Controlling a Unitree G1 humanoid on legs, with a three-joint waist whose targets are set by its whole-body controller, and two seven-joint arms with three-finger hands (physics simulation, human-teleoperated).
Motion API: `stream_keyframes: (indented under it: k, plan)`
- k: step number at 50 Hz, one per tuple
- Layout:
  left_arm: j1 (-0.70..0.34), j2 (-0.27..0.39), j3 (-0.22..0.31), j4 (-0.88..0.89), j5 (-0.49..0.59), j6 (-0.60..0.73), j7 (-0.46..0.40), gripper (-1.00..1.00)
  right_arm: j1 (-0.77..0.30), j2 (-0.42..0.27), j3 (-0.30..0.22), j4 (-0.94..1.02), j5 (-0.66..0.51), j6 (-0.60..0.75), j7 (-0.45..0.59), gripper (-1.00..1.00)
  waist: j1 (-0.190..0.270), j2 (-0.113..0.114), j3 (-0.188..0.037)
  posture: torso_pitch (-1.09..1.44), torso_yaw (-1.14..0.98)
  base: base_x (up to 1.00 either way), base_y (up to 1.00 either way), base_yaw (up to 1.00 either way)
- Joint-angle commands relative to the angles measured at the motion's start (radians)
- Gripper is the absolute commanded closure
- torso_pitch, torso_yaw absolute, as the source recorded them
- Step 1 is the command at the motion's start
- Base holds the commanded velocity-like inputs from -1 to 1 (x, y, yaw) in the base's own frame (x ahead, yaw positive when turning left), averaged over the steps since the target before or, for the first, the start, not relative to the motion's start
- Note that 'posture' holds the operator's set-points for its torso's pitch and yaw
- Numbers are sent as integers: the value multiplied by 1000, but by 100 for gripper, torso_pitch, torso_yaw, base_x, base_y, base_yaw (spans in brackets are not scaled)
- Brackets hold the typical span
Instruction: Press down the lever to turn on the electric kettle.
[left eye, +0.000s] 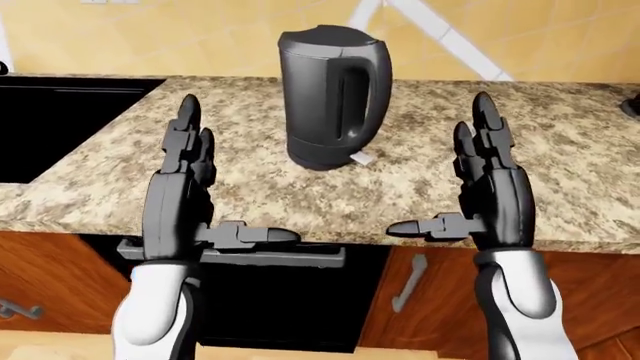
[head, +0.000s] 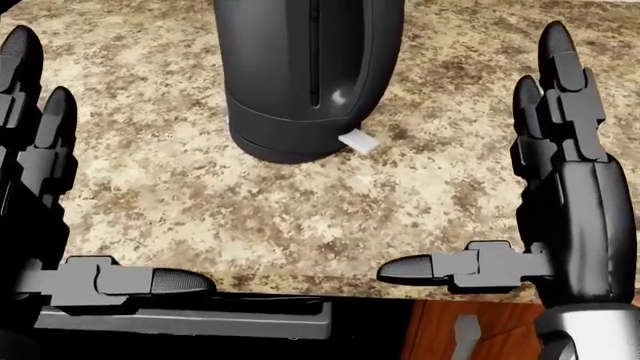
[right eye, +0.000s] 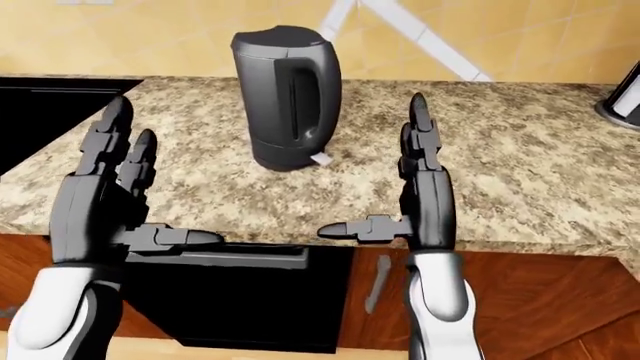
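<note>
Left-eye view: kettle (left eye: 333, 96) upright mid-counter (left eye: 560, 157), handle toward us. Left hand (left eye: 183, 199) and right hand (left eye: 490, 191) both spread open, holding nothing, well short of it.

Head view: white lever (head: 359, 140) at kettle base, small target.

Right-eye view: same layout. Risk: a wide finger pushes the kettle body and slides it instead of pressing the lever.

I see a dark grey kettle (left eye: 333, 96) with white lever (head: 359, 140) on speckled brown-beige granite counter (left eye: 560, 165); beside the kettle, my black hands, white forearms.
</note>
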Motion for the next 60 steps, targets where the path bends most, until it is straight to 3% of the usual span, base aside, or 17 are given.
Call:
stream_keyframes:
  k: [1,2,3,5,8,12,14,15,16,17,23,24,27,28,33,47,60]
  plan:
    - [-16,0,-6,-20,-2,-21,-1,-100,-11,-6,-12,-23,-2,-22,-3,-100,-4,-18,-17,0,0,23,0,0]
    - [-17,0,-5,-24,-2,-17,-1,-100,-9,-6,-13,-23,-1,-24,-2,-100,-6,-36,-18,0,0,23,0,0]
    - [-18,0,-5,-24,-1,-16,-1,-100,-7,-6,-13,-25,-2,-24,-2,-100,-19,1,-15,0,0,22,0,0]
    - [-16,-1,-7,-25,-1,-18,-1,-100,-6,-8,-18,-29,0,-22,0,-100,-18,-16,-11,0,0,23,0,0]
    - [-16,-1,-7,-25,-1,-18,-1,-100,-6,-7,-18,-31,0,-20,-1,-100,-22,6,-9,0,0,23,0,0]
    - [-24,2,-1,-38,-3,-1,-1,-100,-7,-9,-23,-55,0,-2,0,-100,-29,55,1,0,0,23,0,0]
    - [-24,2,-2,-38,-3,-2,-1,-100,-6,-9,-23,-57,1,-1,0,-100,-33,109,-16,0,0,23,0,0]
    - [-24,2,-2,-38,-3,-2,-1,-100,-6,-9,-23,-58,1,-1,0,-100,-36,116,-29,0,0,23,0,0]
    - [-29,4,3,-48,-4,11,-1,-100,-9,-10,-25,-60,1,3,0,-100,-20,99,-15,0,0,23,0,0]
    - [-28,3,1,-48,-4,10,0,-100,-8,-10,-23,-62,0,4,-1,-100,-24,108,-7,0,0,23,0,0]
    - [-31,4,-4,-46,-2,10,2,-100,-16,-12,-25,-61,-1,11,-2,-100,-9,57,-7,0,0,23,0,0]
    - [-29,3,-4,-45,-1,8,2,-100,-22,-13,-28,-62,-3,14,-6,-100,-6,39,9,0,0,0,0,0]
    - [-28,4,-4,-46,-1,7,0,-100,-34,-16,-36,-68,7,27,-5,-100,2,-24,-24,0,0,0,0,0]
    - [-28,4,-2,-47,-1,10,-1,-100,-39,-19,-38,-71,7,34,-6,-100,2,17,-13,0,0,0,0,0]
    - [-23,3,1,-61,-4,14,-2,-100,-93,-40,-48,-92,5,98,-5,-100,-9,23,-32,0,0,0,0,0]
    - [-23,9,16,-78,-17,28,1,-100,-227,-59,-22,-70,-27,194,-4,-100,-9,25,-30,0,0,0,0,0]
    - [-50,13,9,-77,-11,48,5,-100,-294,-84,-41,136,-31,99,3,-100,-6,23,-22,0,0,0,0,0]
